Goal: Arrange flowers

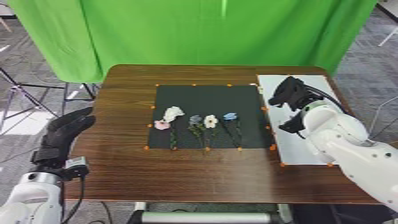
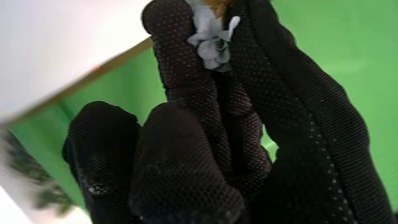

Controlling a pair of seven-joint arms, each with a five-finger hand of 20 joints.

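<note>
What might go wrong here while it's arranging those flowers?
The pale flower in the right hand might get crushed or slip, since its petals sit between gloved fingers. On the dark mat, the pink flower and big white one lie close together, so grabbing one could drag the other.

5 flowers (image 1: 210,121) on mat (image 1: 213,99).

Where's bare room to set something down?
Table: near strip in front of the black mat, plus the strip between mat and left hand. Mat: far band, beyond the flowers. Crowded: mat's middle and near part, under flowers; white board, with the right hand over it.
</note>
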